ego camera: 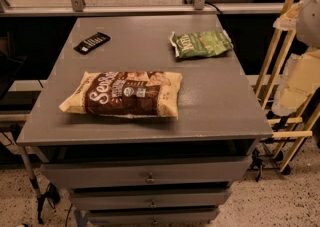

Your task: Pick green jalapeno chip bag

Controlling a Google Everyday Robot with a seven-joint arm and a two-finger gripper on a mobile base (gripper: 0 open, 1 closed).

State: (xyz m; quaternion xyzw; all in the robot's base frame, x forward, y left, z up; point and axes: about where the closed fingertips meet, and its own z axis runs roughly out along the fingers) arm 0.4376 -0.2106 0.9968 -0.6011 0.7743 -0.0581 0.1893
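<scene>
One tool (294, 87) is all you have. It hangs pale and blurred at the right edge of the view, off the side of the tabletop (215, 106). You cannot tell how far open it is or whether it holds anything.

Nearest to it is the green jalapeno chip bag (202, 44), lying flat near the tabletop's far right corner, with its long side running left to right and a white-edged end at the left.

Expect it to be very light, puffed with air, and made of crinkly film that is likely slick and will give way under pressure. The chips inside are probably brittle. Your best hold is likely from above, across the bag's narrow width near its middle, closing gently so the film bunches rather than slides. A flat sealed end is the thinner alternative.

Farther out, the larger brown-and-cream snack bag (123, 94) lies toward the front left and the black wrapped snack bar at the far left. Both are well apart from your target.
</scene>
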